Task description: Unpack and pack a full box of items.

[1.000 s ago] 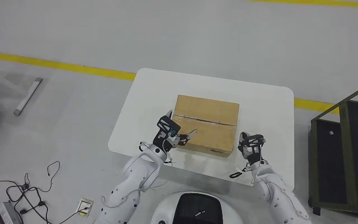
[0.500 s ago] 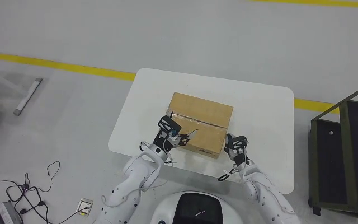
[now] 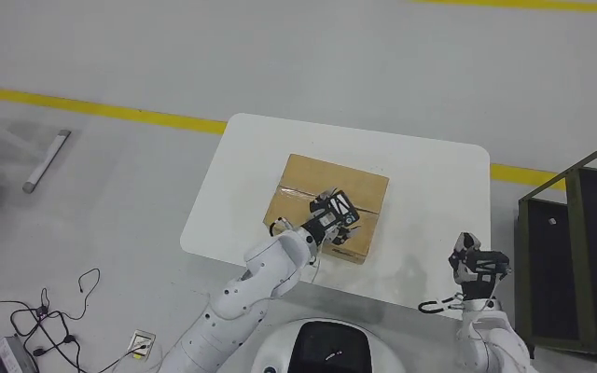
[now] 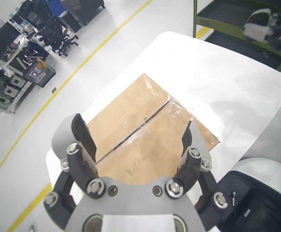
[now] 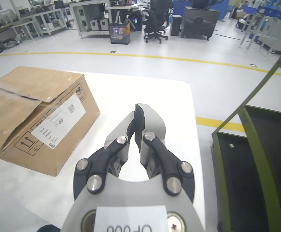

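A robotics lab or industrial workshop: a pale sealed floor (image 3: 326,56) striped with a yellow line (image 3: 112,110) at twelve o'clock, a green metal cart (image 3: 550,280) at three o'clock, and beyond, workbenches (image 5: 44,19), equipment cabinets (image 5: 87,17) and black swivel chairs (image 5: 154,30).

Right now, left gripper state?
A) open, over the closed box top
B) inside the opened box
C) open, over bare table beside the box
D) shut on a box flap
A: in the left wrist view the left gripper has its jaws spread wide and empty over the top of the box, whose flaps are down.
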Tool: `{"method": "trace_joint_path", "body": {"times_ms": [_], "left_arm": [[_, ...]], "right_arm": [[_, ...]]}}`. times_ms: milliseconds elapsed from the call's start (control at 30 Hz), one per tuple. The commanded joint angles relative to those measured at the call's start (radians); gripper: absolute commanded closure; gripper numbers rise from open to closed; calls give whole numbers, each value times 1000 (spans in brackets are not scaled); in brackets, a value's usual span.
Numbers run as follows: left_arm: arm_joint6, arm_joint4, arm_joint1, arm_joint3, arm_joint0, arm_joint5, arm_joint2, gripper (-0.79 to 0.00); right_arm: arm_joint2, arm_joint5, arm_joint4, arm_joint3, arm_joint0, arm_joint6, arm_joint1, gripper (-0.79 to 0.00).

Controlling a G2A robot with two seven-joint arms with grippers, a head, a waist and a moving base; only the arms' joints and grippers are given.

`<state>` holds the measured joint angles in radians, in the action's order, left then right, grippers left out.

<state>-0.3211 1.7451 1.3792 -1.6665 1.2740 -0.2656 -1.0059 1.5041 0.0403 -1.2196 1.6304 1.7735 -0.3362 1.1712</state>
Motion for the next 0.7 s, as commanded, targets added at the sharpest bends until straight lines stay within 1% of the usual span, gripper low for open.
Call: {"method": "trace_joint_path", "body": {"times_ms": [0,233,267,300,467,667], "left_arm": [[0,-1,0,1,0,0,1,-785],[0,-1,0,1,0,0,1,-785],[4,-21,1,10,6,-12,5,-785],[-15,-27,1,30,5,-5,3,-785],[-105,-45,27,93,-65,93,57,-785],[-216,-8,52,173,-139,148,125,-785]], "right_arm": [[27,7,-2,35,30,2,-2,0],[81,-12,22,107,95,-5,-2,0],[86,-15,25,112,101,-8,-2,0],[89,-19,28,115,105,-9,-1,0],[106,-30,34,119,117,-15,1,0],[121,-45,41,115,120,-18,3,0]]}}
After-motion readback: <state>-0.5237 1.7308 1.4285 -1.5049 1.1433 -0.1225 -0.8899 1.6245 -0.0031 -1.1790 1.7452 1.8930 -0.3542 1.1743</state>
